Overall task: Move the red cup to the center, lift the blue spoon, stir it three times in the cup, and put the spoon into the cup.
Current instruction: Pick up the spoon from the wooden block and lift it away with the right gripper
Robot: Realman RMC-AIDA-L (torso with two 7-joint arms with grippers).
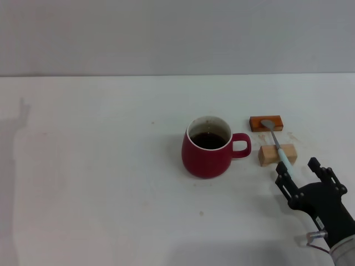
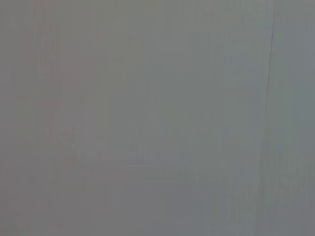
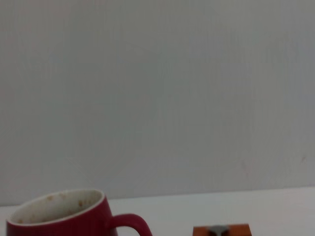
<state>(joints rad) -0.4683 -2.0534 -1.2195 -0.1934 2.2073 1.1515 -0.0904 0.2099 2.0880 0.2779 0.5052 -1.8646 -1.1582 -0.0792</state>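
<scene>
The red cup stands upright near the middle of the white table, holding dark liquid, with its handle pointing right. To the cup's right lies the blue spoon, its silver bowl on an orange block and its pale blue handle across a wooden block. My right gripper is open just in front of the handle's near end, not closed on it. The right wrist view shows the cup, the orange block and the spoon bowl low in the picture. My left gripper is out of view.
The white table extends left and in front of the cup, with a grey wall behind it. The left wrist view shows only a plain grey surface.
</scene>
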